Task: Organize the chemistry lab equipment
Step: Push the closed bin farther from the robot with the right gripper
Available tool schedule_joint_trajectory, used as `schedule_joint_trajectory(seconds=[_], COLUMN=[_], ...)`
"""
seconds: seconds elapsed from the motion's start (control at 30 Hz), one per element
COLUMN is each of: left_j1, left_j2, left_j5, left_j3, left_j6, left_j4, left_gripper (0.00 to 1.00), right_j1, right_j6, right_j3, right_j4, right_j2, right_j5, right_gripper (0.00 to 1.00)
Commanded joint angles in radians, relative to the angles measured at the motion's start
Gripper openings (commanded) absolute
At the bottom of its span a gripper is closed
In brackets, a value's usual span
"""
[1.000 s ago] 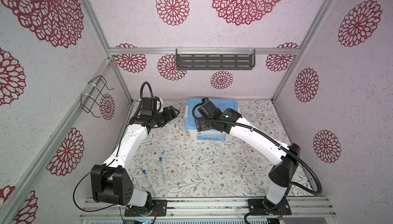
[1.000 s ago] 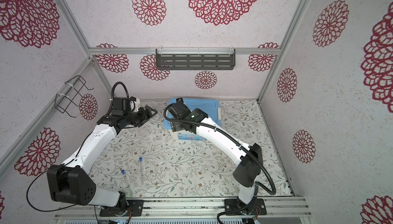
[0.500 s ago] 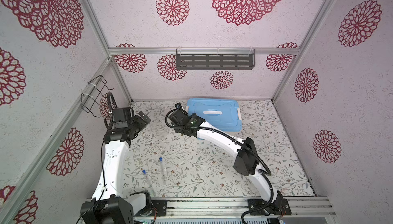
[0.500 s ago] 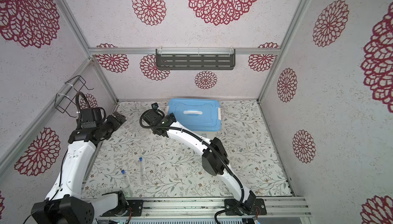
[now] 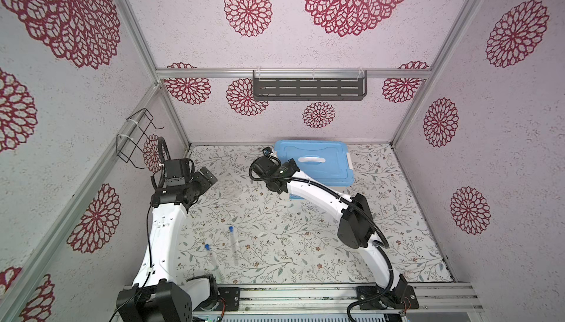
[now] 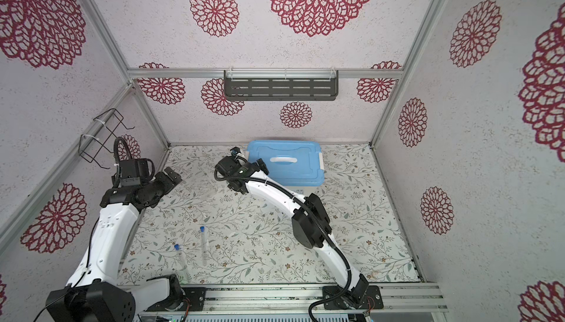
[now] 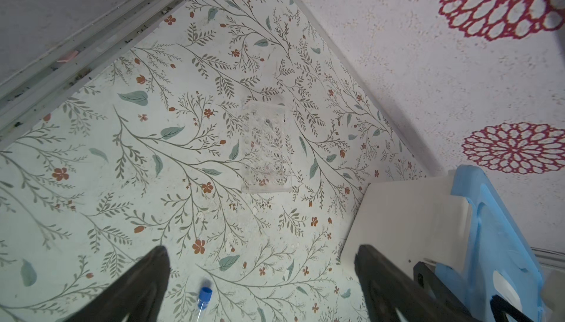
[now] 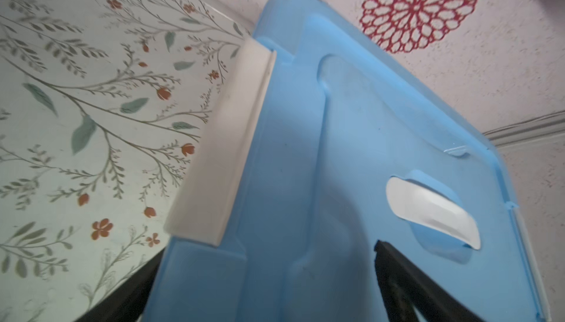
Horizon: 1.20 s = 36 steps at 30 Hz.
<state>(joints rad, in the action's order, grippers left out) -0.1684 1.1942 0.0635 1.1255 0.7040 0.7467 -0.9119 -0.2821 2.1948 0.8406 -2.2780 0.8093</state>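
Tubes point(image 5: 233, 244), slim, clear, blue-capped, left tool point(image 7: 260, 248) and right tool point(image 8: 267, 251) spread wide, empty

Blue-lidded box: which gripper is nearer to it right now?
Right. The right gripper is at the left edge of the box lid in both top views, jaws open. The left gripper is well off to the box's left, apart from it, jaws open.

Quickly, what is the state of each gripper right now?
Left gripper: open, holding nothing.
Right gripper: open, holding nothing.
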Motion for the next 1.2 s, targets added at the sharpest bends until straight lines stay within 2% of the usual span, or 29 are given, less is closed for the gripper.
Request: schedule_joint_trajectory(seconds=[0.0, 0.13, 0.3, 0.5, 0.67, 0.93, 1.17], left_j1=[-0.007, -0.01, -0.013, -0.015, -0.014, -0.016, -0.011], left_j2=[0.011, 0.02, 0.023, 0.025, 0.04, 0.041, 0.056], left_j5=[0.023, 0.022, 0.027, 0.035, 0.037, 0.057, 0.088], left_j3=[0.027, 0.031, 0.003, -0.008, -0.004, -0.039, -0.043], left_j6=[-0.036, -0.038, -0.041, -0.029, -0.008, 0.017, -0.025], left_j4=[0.006, 0.023, 0.008, 0.003, -0.002, -0.006, 0.045], left_gripper=[0.99, 0.99, 0.99, 0.99, 0.99, 0.99, 0.96], right_j1=[0.095, 0.173, 0.266, 0.392, 0.438, 0.408, 0.279], right_j6=[-0.041, -0.063, -0.021, -0.01, 0.024, 0.046, 0.139], right_j3=[-0.034, -0.109, -0.231, -0.34, -0.363, -0.272, -0.272], right_j4=[0.093, 0.102, 0.047, 0.015, 0.002, 0.009, -0.062], right_j2=[0.098, 0.14, 0.21, 0.29, 0.317, 0.359, 0.47], right_j5=[0.062, 0.064, 0.073, 0.013, -0.01, -0.203, -0.316], right_gripper=[0.99, 0.99, 0.99, 0.99, 0.99, 0.99, 0.99])
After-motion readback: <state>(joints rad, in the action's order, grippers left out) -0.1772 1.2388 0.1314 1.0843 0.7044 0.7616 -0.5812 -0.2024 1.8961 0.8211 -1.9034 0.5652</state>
